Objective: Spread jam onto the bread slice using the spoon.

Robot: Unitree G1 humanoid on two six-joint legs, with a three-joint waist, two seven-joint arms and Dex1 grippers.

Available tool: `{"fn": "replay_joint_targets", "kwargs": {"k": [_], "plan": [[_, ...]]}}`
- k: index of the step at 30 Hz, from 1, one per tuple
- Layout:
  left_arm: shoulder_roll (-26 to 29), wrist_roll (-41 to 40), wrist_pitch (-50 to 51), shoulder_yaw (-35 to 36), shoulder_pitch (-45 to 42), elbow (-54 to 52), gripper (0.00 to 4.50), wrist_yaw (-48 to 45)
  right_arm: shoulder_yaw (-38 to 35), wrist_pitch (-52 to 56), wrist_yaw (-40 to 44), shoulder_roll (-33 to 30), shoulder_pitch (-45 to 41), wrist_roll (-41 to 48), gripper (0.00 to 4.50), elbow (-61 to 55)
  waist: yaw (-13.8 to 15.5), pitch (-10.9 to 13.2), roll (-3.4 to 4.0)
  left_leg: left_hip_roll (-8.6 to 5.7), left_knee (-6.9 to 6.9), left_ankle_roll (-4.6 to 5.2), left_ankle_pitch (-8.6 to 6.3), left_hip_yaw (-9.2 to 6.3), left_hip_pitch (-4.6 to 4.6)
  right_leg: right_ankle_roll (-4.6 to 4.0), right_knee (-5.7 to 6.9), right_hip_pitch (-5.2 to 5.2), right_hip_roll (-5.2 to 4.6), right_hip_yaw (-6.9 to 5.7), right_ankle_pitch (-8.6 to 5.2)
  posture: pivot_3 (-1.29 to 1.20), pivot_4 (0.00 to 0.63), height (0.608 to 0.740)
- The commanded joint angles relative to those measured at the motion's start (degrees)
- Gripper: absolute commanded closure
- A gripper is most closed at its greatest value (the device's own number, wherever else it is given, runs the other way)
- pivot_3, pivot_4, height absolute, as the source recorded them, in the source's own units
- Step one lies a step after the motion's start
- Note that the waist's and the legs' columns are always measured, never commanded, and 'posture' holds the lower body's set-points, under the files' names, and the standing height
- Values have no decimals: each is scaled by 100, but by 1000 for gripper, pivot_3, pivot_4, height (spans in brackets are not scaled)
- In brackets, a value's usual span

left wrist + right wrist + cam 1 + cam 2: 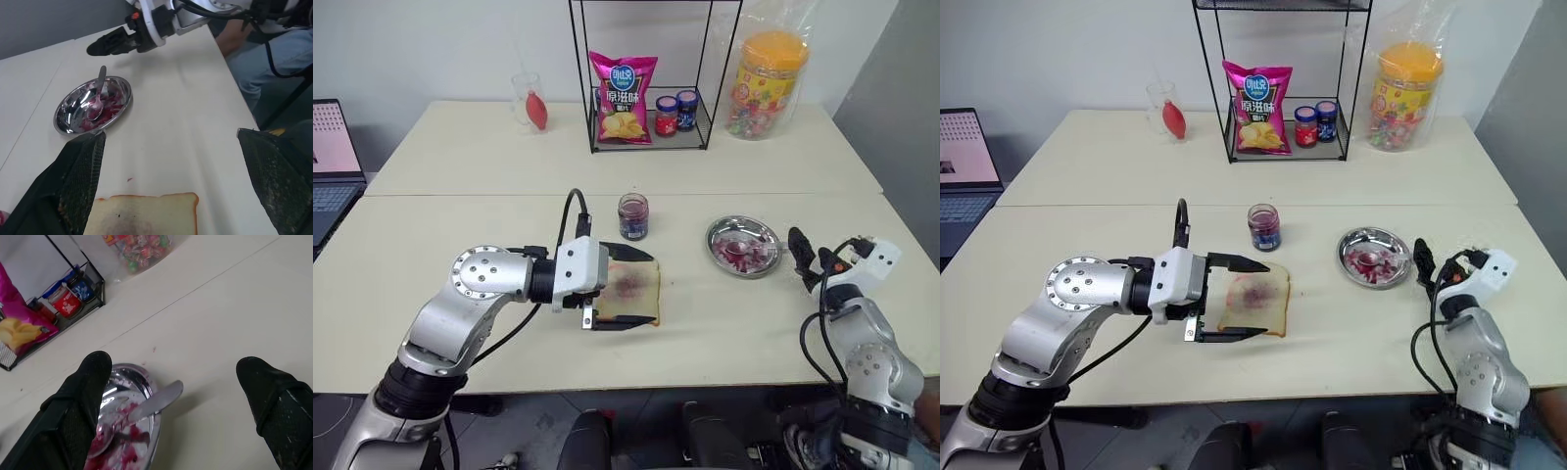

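Resting spoon (98, 98) beside right end effector (800, 257)

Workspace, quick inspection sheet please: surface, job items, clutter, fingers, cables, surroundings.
Surface: cream table; a small jam fleck near the bread.
Job's things: square white bread slice with a purple jam smear at its centre; slim silver spoon lying in the round steel dish, bowl among jam smears.
Clutter: small open glass jam jar behind the bread; black wire rack with pink chip bag and two small jars; candy jar.
Grippers: left gripper fingers open, straddling the bread; right gripper fingers open beside the dish, empty.
Cables: black cable looping over the left wrist.
Surroundings: laptop at the left edge; a seated person's legs.
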Motion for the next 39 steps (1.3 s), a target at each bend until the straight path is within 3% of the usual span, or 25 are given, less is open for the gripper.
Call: {"fn": "replay_joint_targets", "kwargs": {"k": [1,11,14,19,22,23,31,39], "plan": [[-18,80,-142,-10,-116,21,13,1,-167,-91,14,3,-236,233,0,338,-11,0,0,0,-1,0,0,0,0,-1,0,0,1,0,0,0,150,740],[39,226,-173,32,-50,25,13,7,-288,-141,23,12,-547,479,0,925,-35,0,1,0,-5,1,-1,-2,4,0,5,0,1,-1,-8,0,150,740],[47,266,-187,24,-39,25,0,10,-371,-39,27,22,-612,662,476,1034,-41,0,1,0,-6,1,-1,-1,4,0,5,0,1,1,-8,0,150,740],[43,315,-209,21,-21,22,0,25,-426,21,66,-69,-719,807,1875,1217,-42,1,1,0,-7,1,-1,0,4,0,5,-1,1,1,-8,0,150,740],[51,338,-232,32,-2,29,0,30,-415,49,45,-73,-766,852,2450,1283,-43,1,2,0,-7,1,-1,-1,4,-1,5,-1,1,1,-8,0,150,740],[50,341,-233,34,0,29,0,33,-412,51,40,-77,-774,862,2856,1298,-43,1,2,0,-7,1,-1,0,4,-1,5,-1,2,1,-8,0,150,740],[52,424,-293,80,37,80,0,67,-574,76,-60,-84,-908,1184,4469,1329,-42,1,2,0,-7,1,-1,0,3,-1,4,-1,1,2,-8,0,150,740],[34,461,-346,137,60,193,0,191,-613,373,-71,-217,-923,1630,4488,1006,-44,2,4,0,-9,1,-1,0,3,-1,2,-1,1,2,-9,0,150,740]]}}
